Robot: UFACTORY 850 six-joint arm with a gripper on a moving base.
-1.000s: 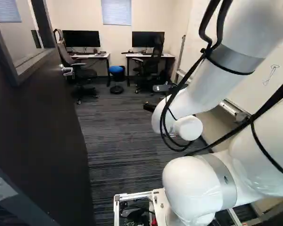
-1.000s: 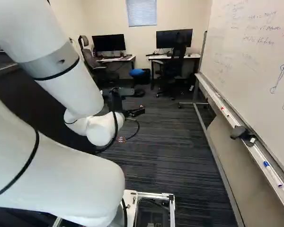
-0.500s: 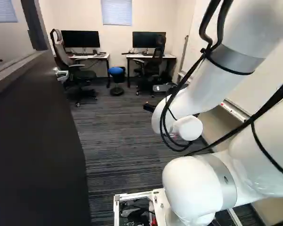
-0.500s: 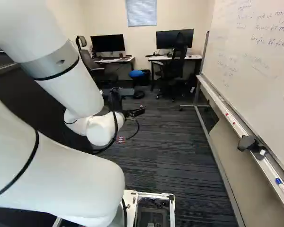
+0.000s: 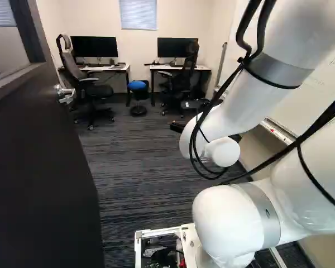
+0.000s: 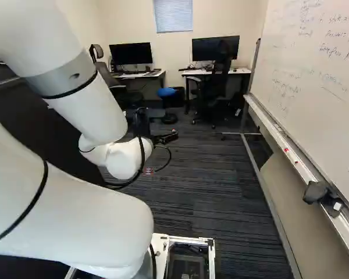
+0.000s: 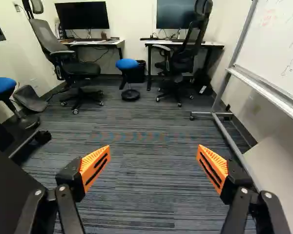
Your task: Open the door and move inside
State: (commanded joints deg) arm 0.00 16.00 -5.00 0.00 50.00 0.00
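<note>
Door [image 5: 44,173] stands open at the left of the left base view, its metal handle [image 5: 65,94] out toward the room, and I have carpet [image 5: 137,167] running ahead of me to the desks [image 5: 178,66] by the far wall. I judge the opening part done and the moving in underway: the front frame of my base [image 6: 192,239] seems to be at or just past the doorway, though I can't see the threshold or my rear end. What's left is to drive fully inside, minding the door on one side and the whiteboard [image 6: 323,64] on the other. My gripper [image 7: 153,153] is spread wide with nothing between its orange pads, and the handle is well clear of it, so I see no grip left to release. Only the left base view gives me that handle; in the right base view my white arm [image 6: 75,197] covers much of the door's dark face. The right base view repays me with the long whiteboard tray [image 6: 299,165] and a dark object [image 6: 323,195] sitting on it, which I'd watch for clearance. The wrist view alone shows a second blue-topped stool [image 7: 2,87], nearer than the office chair [image 7: 71,61] and off to the door's side, hidden from both base views.
</note>
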